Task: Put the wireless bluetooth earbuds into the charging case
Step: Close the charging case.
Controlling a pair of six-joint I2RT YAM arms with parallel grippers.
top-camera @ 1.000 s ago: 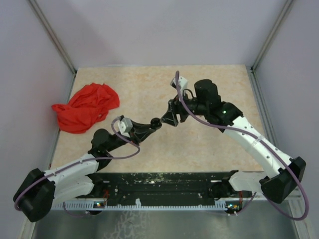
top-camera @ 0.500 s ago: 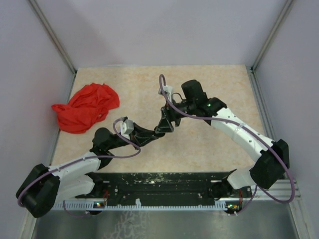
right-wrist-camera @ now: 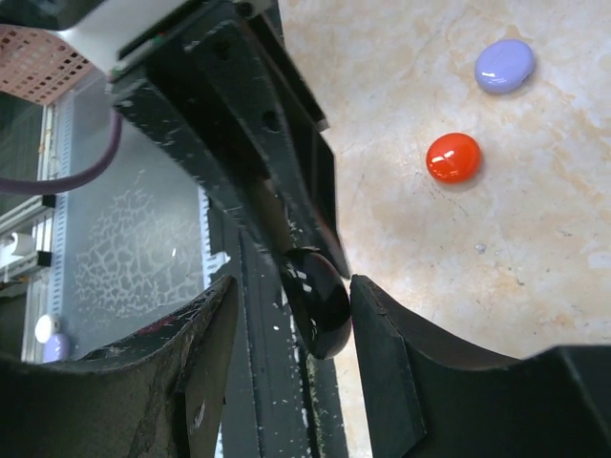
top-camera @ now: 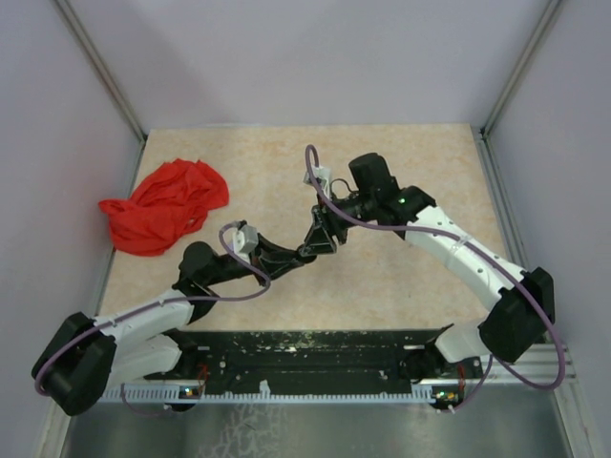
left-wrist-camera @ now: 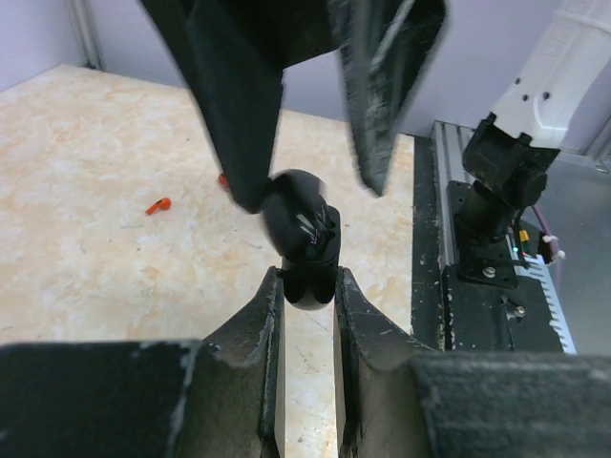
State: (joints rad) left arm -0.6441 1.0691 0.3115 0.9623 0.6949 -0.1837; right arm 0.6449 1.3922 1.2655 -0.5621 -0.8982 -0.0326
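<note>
Charging case [left-wrist-camera: 304, 239] tight in left hand [left-wrist-camera: 307, 282]

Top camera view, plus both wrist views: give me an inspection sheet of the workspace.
Surface: beige marbled tabletop.
Job's things: small red earbud loose on the tabletop; glossy black charging case held above it.
Clutter: crumpled red cloth, left side; round lavender disc, round red disc.
Grippers: left gripper shut on the case; right gripper open, astride its top.
Cables: purple cable along each arm.
Surroundings: grey walls, metal frame posts.
</note>
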